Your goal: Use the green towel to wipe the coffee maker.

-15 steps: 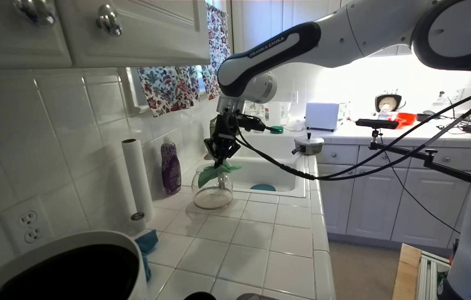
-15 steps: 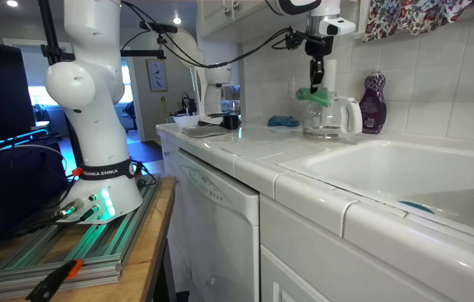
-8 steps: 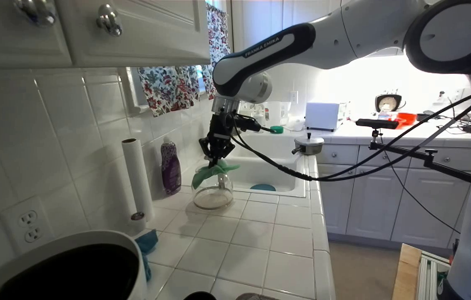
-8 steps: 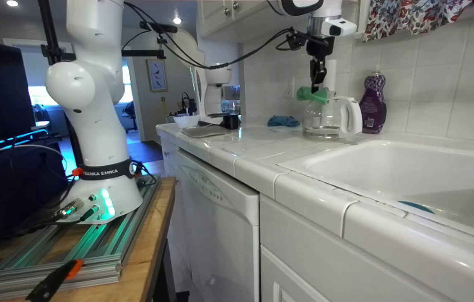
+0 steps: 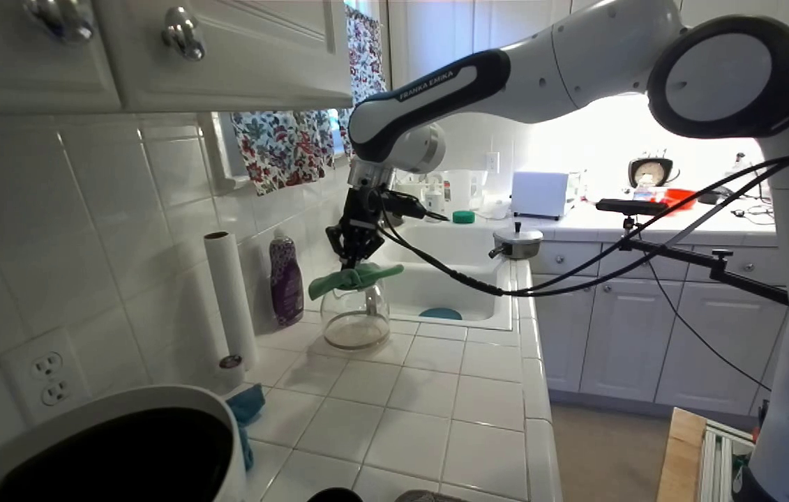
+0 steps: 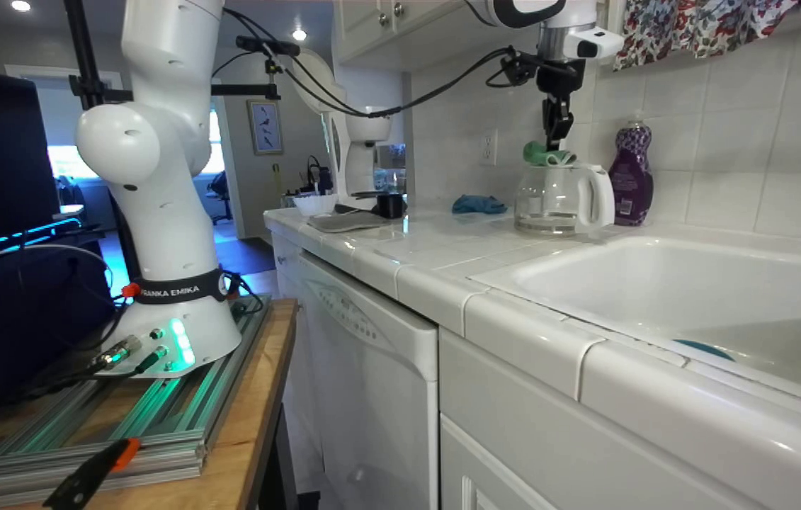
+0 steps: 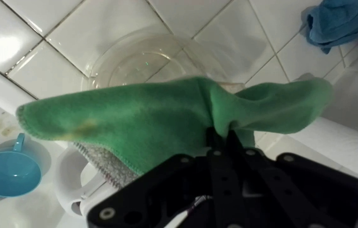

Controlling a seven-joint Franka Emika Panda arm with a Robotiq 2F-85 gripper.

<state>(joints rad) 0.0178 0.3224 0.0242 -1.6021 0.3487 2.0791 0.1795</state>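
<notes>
I see the white-tiled bench [image 5: 429,390] bearing the coffee maker [image 5: 356,324], purple bottle [image 5: 287,284], white roll [image 5: 231,300] and blue cloth [image 6: 479,205].

In the wrist view, the bright green fabric towel [image 7: 163,112] hides much of the round clear-glass coffee maker [image 7: 144,63], and the top-right corner cuts off a crumpled blue cloth [image 7: 342,23].

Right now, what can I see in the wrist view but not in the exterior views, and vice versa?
The wrist view alone shows a yellowish mark on the green towel and the blue cup's handle. Only the exterior views show the floral curtain and the upper cabinets. All share the hand gripping the green towel, the glass coffee maker and the blue cloth.
</notes>
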